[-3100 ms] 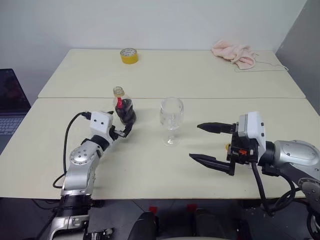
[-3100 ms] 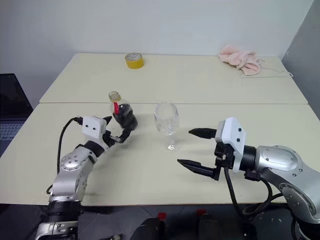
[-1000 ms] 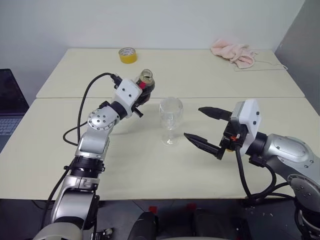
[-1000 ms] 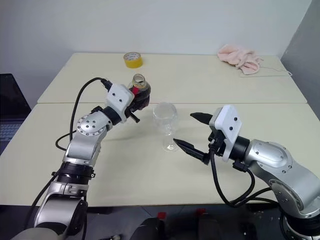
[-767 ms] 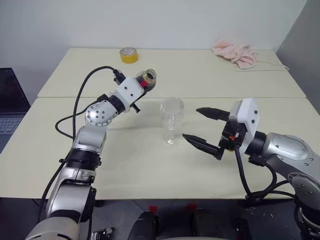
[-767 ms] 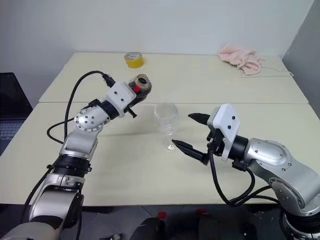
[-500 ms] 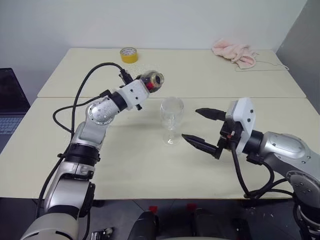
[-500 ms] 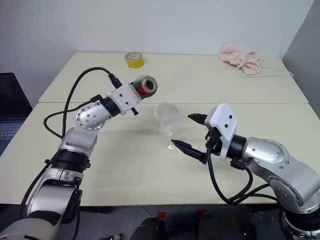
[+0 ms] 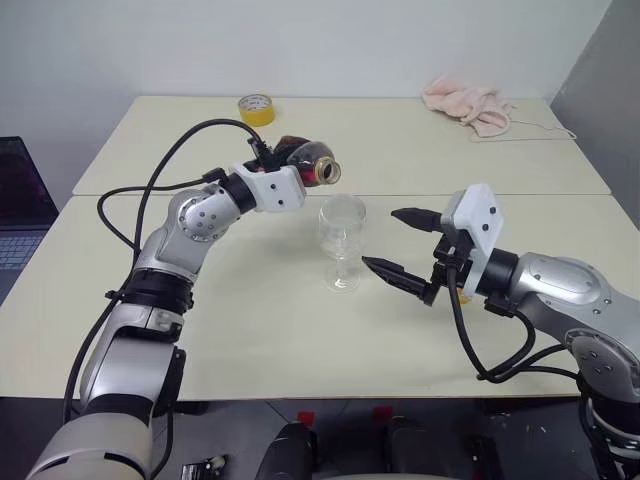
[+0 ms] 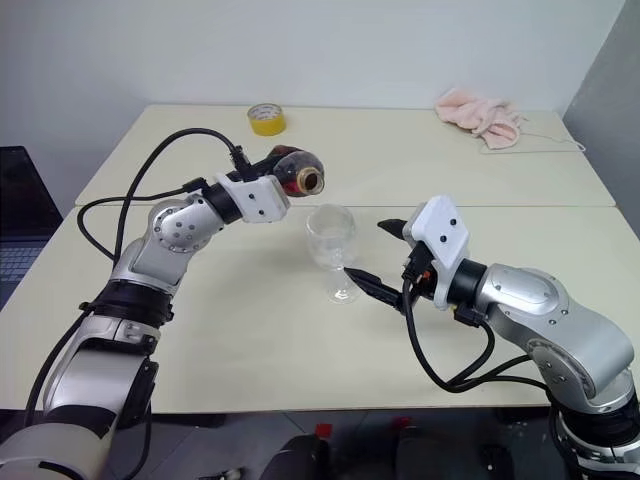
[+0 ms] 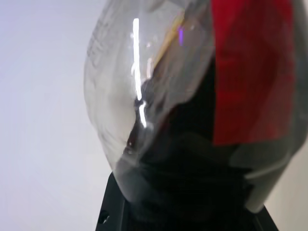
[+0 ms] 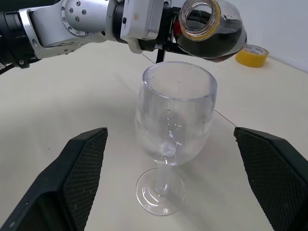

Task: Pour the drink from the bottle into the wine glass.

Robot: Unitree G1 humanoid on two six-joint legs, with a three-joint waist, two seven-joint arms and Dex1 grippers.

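The bottle (image 9: 312,166) is off the table, lying almost level with its uncapped mouth (image 12: 201,18) facing the wine glass. It hangs just above and behind the rim on the glass's left. My left gripper (image 9: 284,160) is shut on its round body. The dark drink (image 12: 219,44) pools in the lower side of the bottle. The clear wine glass (image 9: 342,238) stands upright on the near table, and its bowl looks empty. Just right of the glass, my right gripper (image 9: 381,238) is open, its black fingers (image 12: 82,168) wide apart with nothing between them.
On the far table a yellow tape roll (image 9: 258,110) lies at the back left and a pink cloth (image 9: 468,106) at the back right. A seam (image 9: 520,196) divides the two tables. A laptop (image 9: 15,210) sits past the left edge.
My left arm has rolled the bottle from nearly upright to almost level and carried it right, up to the glass's rim. The right gripper has stayed open and hardly moved.
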